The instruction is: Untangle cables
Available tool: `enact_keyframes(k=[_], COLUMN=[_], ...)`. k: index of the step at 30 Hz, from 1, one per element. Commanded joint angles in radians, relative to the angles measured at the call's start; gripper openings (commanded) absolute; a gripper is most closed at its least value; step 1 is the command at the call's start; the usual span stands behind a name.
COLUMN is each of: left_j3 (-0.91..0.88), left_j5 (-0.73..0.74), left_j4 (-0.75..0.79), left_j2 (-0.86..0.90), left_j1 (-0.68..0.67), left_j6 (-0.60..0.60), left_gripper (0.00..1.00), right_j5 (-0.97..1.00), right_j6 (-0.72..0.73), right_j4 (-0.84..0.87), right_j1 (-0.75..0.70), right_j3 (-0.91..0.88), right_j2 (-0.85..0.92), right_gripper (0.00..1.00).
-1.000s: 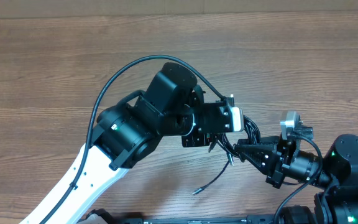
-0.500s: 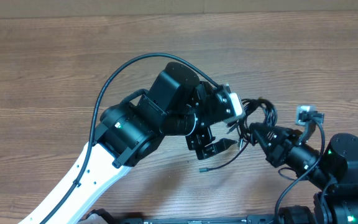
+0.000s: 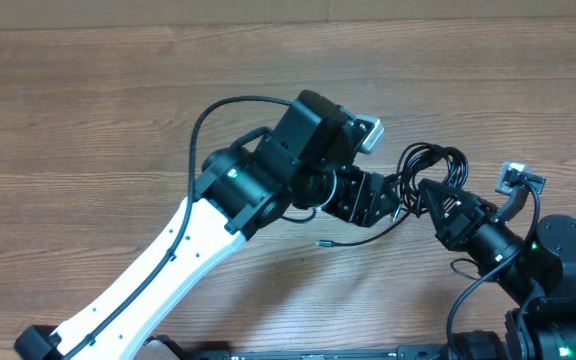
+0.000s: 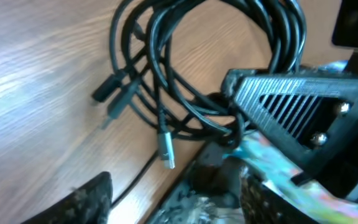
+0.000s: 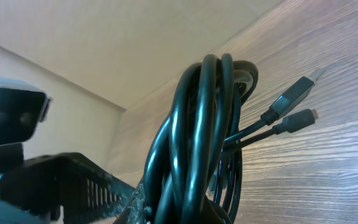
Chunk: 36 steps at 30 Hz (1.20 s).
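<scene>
- cables [image 3: 434,163] are sitting as one looped bundle, right of the table's centre. The lower edge of the loop is being pinched between the pressed-together fingers of the right gripper [image 3: 428,192].
- one loose strand [image 3: 353,240] is trailing out of the bundle toward the left, and its plug tip is hanging in the air above the wood.
- strand count inside the loop: can't tell, they're overlapping too much.
- plug ends [image 4: 107,99]: the left wrist view is showing three, two dark and one silver-tipped. The right wrist view is showing two, sticking out to the side of the bundle.
- left gripper [image 3: 390,203] is sitting just beside the bundle with its fingers spread and not gripping anything.
- table [image 3: 88,120]: bare wood is running wide to the left of the bundle and on to the far edge.
- the near-right side is looking tight. The right arm base [image 3: 563,255] is crowding that corner, and the left arm [image 3: 168,270] is crossing diagonally from the lower left.
- totals: two arms, two grippers, one bundle.
</scene>
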Motion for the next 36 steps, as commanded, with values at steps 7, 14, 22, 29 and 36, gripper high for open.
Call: enact_keyframes(k=[7,14,22,29,36], left_j3=[0.021,0.021,0.021,0.021,0.021], left_j5=[0.097,0.004,-0.119,-0.225,-0.273], left_j4=[0.022,0.029,0.028,0.028,0.023], left_j2=[0.015,0.015,0.015,0.015,0.02], left_j1=[-0.022,-0.077,-0.089,-0.089,-0.089], left_j6=[-0.15,-0.15,-0.154,-0.166,-0.206], left_gripper=[0.84,0.87,0.83,0.71,0.66], right_j5=[0.053,0.052,-0.051,-0.091,-0.098], right_j6=[0.016,0.125,0.198,0.194,0.194], right_j4=[0.011,0.011,0.04,0.059,0.045], right_j1=[-0.002,-0.002,-0.002,-0.001,-0.001], right_j3=[0.027,0.027,0.027,0.027,0.027], right_j2=[-0.006,-0.006,-0.006,-0.006,-0.006], right_gripper=[0.04,0.04,0.04,0.04,0.04])
